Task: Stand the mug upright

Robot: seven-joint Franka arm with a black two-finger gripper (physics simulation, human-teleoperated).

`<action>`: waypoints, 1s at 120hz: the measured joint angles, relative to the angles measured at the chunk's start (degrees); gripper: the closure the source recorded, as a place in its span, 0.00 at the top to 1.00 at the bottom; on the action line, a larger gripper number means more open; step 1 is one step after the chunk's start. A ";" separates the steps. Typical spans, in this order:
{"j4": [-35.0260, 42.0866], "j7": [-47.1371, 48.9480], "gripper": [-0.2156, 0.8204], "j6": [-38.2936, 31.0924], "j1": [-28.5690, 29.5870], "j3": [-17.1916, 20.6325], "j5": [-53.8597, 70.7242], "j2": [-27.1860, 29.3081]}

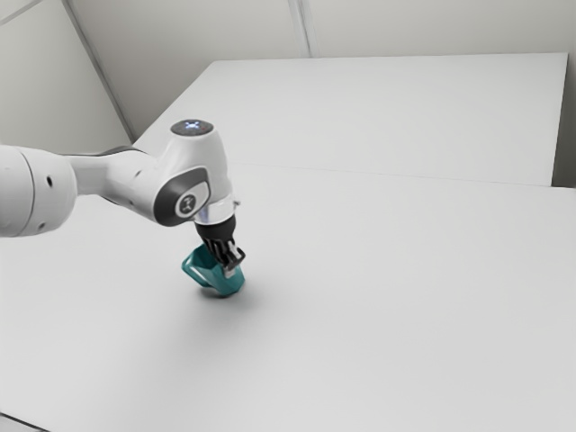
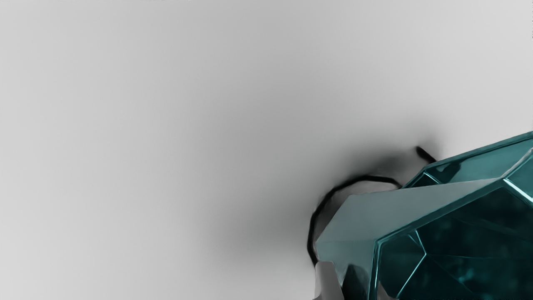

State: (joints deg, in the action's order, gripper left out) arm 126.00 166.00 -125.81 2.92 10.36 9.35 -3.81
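Gripper (image 2: 357,287): we're pinching the faceted teal mug (image 2: 416,210).
Tilt: our off-centre grip could be letting it swivel.
Table (image 1: 405,297): releasing early, we'd be toppling it.

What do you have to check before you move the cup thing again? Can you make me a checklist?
1. Is my gripper at the mug? Ok: it is right at it.
2. Is the mug upright? Not ok: it leans over.
3. Do I have a firm grip on it? Cannot tell.
4. Is the mug resting on the table? Cannot tell: its underside is hidden.
5. Is the mug well away from the table's edges? Ok.
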 joint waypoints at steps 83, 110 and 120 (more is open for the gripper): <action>-17.08 0.00 0.77 11.83 -5.94 -2.74 0.20 3.12; -26.07 0.00 0.78 19.15 -9.90 -5.72 -0.01 2.71; -28.19 0.00 0.79 21.93 -9.41 -5.89 -0.10 2.92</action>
State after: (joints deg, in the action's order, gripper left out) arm 97.80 166.00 -103.88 -6.49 4.47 9.25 -0.89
